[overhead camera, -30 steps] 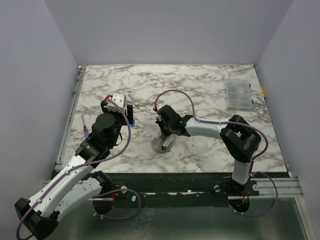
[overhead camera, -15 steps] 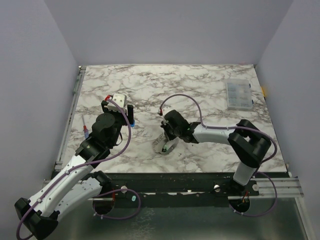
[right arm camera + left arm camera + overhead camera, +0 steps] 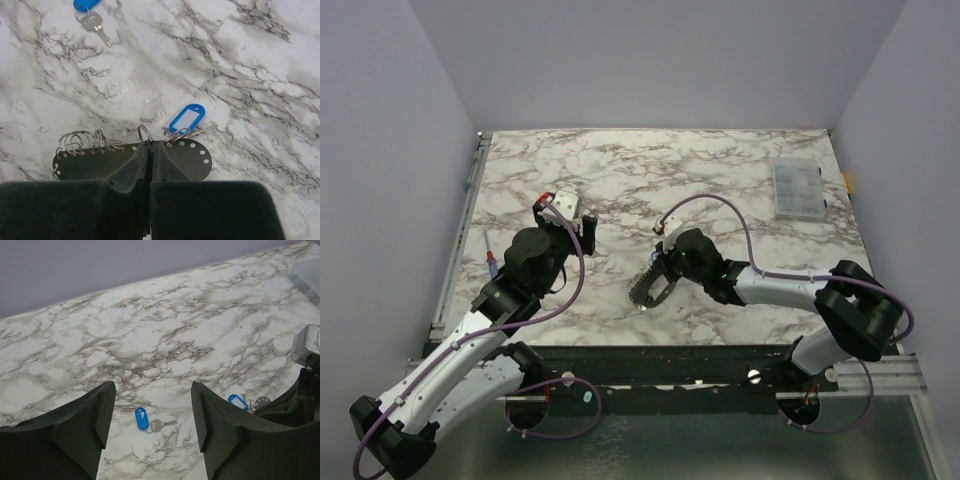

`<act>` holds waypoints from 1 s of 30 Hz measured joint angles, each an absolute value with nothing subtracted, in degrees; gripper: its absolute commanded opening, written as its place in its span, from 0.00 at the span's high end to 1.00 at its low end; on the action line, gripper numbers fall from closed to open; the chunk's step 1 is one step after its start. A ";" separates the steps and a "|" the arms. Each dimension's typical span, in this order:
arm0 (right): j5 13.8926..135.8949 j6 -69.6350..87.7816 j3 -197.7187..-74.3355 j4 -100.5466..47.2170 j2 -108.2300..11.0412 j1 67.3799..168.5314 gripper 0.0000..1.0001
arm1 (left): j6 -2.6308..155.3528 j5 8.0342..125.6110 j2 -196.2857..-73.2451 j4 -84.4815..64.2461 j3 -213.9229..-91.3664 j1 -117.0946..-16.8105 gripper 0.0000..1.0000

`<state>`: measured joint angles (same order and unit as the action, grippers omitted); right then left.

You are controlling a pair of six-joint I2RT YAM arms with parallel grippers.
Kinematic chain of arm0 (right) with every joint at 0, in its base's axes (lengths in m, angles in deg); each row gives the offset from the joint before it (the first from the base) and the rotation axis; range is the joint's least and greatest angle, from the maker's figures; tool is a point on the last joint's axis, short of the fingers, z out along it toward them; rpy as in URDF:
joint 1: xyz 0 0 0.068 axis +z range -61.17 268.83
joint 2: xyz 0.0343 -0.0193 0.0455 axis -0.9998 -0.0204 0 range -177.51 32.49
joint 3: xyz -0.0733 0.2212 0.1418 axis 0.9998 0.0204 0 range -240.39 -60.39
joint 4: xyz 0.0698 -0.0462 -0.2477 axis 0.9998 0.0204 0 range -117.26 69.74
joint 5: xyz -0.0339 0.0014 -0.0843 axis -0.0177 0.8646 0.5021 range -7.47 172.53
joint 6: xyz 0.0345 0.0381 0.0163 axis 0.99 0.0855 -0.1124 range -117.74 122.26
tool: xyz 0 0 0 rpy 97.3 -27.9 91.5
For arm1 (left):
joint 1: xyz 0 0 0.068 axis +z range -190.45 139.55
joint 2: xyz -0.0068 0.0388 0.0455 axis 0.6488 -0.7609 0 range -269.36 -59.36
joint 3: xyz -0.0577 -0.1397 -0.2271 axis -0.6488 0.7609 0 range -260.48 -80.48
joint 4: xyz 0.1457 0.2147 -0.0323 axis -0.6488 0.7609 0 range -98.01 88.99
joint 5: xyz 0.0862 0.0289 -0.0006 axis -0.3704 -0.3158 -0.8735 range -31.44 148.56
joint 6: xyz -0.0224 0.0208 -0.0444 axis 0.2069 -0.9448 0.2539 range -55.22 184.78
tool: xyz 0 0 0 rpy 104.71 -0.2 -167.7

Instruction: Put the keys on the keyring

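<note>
The keyring [image 3: 192, 160] looks like a dark oval plate with holes along its rim and several small wire rings; it is held up off the table near the front middle [image 3: 646, 288]. My right gripper [image 3: 150, 145] is shut over its edge, and one small ring pokes out at the fingertips. A blue-tagged key [image 3: 187, 118] rests against the plate. Another blue-tagged key [image 3: 142, 418] lies on the marble just below my open left gripper [image 3: 151, 392], which hovers above it with nothing between its fingers. That key also shows at the top of the right wrist view [image 3: 95, 22].
A clear compartment box [image 3: 797, 190] stands at the back right. A thin screwdriver with a red-and-blue handle [image 3: 490, 262] lies by the table's left edge. The right gripper's body [image 3: 306, 347] shows close on the left gripper's right.
The right gripper has risen a little, its wrist shifting right, and the keyring's plate has turned with it. The left gripper has swung slightly right.
</note>
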<state>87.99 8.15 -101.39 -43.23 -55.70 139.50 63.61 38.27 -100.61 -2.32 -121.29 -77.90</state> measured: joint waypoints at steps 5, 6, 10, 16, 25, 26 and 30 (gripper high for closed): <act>86.39 6.82 -99.40 -46.88 -51.43 139.57 0.99 | 63.24 44.04 -100.66 -2.67 -120.77 -77.90 0.33; 85.98 6.62 -99.20 -47.27 -50.67 139.68 0.99 | 63.15 45.74 -100.83 -2.80 -120.77 -77.90 0.34; 83.70 5.74 -98.68 -48.52 -47.56 140.20 0.99 | 62.78 51.51 -102.19 -3.09 -120.77 -77.90 0.33; 81.32 4.74 -98.30 -48.67 -42.87 140.49 0.99 | 61.93 60.45 -103.13 -3.41 -120.77 -77.90 0.33; 78.24 3.67 -98.00 -47.99 -36.55 140.62 0.99 | 60.79 72.32 -104.46 -4.96 -120.33 -77.90 0.33; 77.82 3.67 -98.00 -47.71 -35.85 140.64 0.99 | 60.73 73.17 -104.42 -5.21 -120.22 -77.90 0.34; 75.79 3.69 -98.00 -46.70 -32.53 140.64 0.99 | 60.64 76.36 -103.70 -5.47 -119.76 -77.90 0.36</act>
<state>75.79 3.69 -98.00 -46.70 -32.53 140.64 60.64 76.36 -103.70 -5.47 -119.76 -77.90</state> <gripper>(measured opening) 0.019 0.651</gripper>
